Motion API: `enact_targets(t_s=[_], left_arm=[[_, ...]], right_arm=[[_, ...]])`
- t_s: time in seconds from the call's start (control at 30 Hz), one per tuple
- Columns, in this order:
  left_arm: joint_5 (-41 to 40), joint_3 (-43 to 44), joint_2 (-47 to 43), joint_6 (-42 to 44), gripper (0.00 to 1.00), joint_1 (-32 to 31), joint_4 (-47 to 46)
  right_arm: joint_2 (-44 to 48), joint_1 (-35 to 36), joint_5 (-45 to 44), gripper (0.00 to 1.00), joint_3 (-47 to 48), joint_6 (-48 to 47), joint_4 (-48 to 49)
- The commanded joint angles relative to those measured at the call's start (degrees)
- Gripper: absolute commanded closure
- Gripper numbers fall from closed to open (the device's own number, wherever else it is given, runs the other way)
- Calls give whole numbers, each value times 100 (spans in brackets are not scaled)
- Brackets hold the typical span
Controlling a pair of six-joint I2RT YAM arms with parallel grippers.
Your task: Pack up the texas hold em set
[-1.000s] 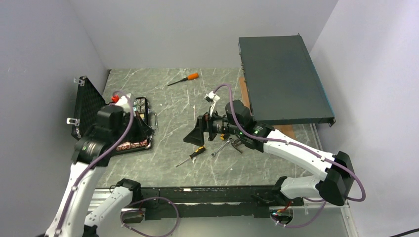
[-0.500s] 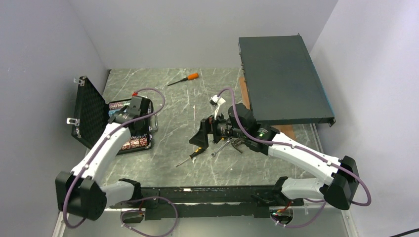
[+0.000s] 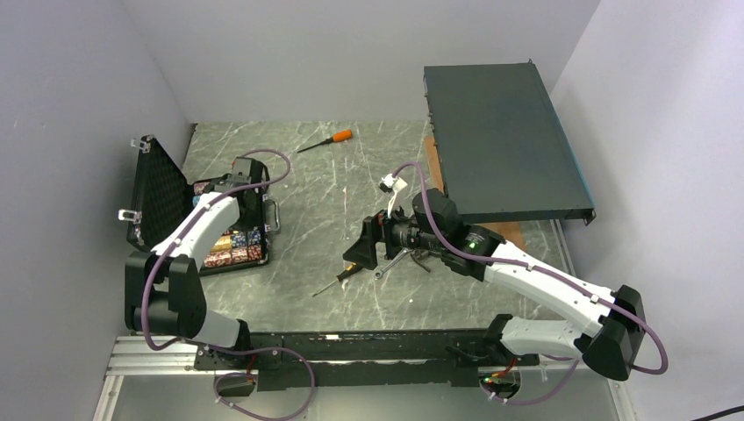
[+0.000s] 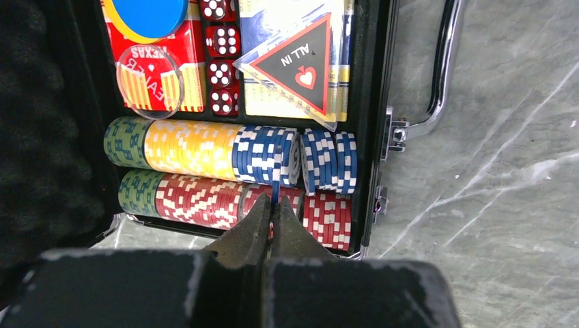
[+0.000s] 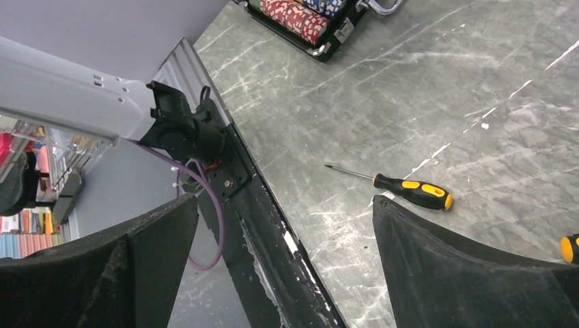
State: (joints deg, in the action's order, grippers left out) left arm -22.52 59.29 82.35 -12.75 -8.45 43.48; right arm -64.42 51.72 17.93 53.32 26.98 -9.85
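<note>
The small black case (image 3: 263, 230) lies open at the table's left, with its foam lid (image 3: 158, 189) raised. In the left wrist view it holds rows of green, yellow, blue and red chips (image 4: 198, 147), dice, an "ALL IN" triangle, a blue disc (image 4: 150, 14) and a clear disc (image 4: 149, 76). My left gripper (image 4: 273, 203) hangs over the chip rows, shut on a thin blue chip (image 4: 274, 186) held on edge; it also shows in the top view (image 3: 239, 197). My right gripper (image 3: 358, 250) is open and empty mid-table, far from the case (image 5: 307, 24).
A yellow-handled screwdriver (image 5: 413, 191) lies just beyond my right gripper (image 5: 285, 201). An orange-handled screwdriver (image 3: 326, 140) lies at the back. A large dark rack box (image 3: 500, 145) stands at the right. Small metal tools (image 3: 404, 256) lie under the right wrist.
My left arm has stretched away from me, bringing its gripper down over the case's chip rows. The right gripper has drifted slightly right and stays open.
</note>
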Motion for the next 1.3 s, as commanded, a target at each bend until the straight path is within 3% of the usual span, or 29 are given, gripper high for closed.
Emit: enact_targets(t_s=[0.0, 0.3, 0.67, 0.93, 1.27], left_arm=[[459, 5, -48, -6, 100, 124, -247], [669, -141, -53, -63, 100, 159, -298], [384, 421, 843, -350, 100, 262, 438], [228, 474, 722, -495, 69, 307, 441], [429, 538, 730, -428, 44, 309, 322]], right_arm=[[116, 5, 7, 0, 15, -55, 176], [-29, 11, 98, 0, 42, -2, 259], [-138, 7, 198, 0, 6, 82, 420], [-144, 4, 230, 0, -37, 107, 475], [-241, 6, 337, 0, -80, 179, 622]])
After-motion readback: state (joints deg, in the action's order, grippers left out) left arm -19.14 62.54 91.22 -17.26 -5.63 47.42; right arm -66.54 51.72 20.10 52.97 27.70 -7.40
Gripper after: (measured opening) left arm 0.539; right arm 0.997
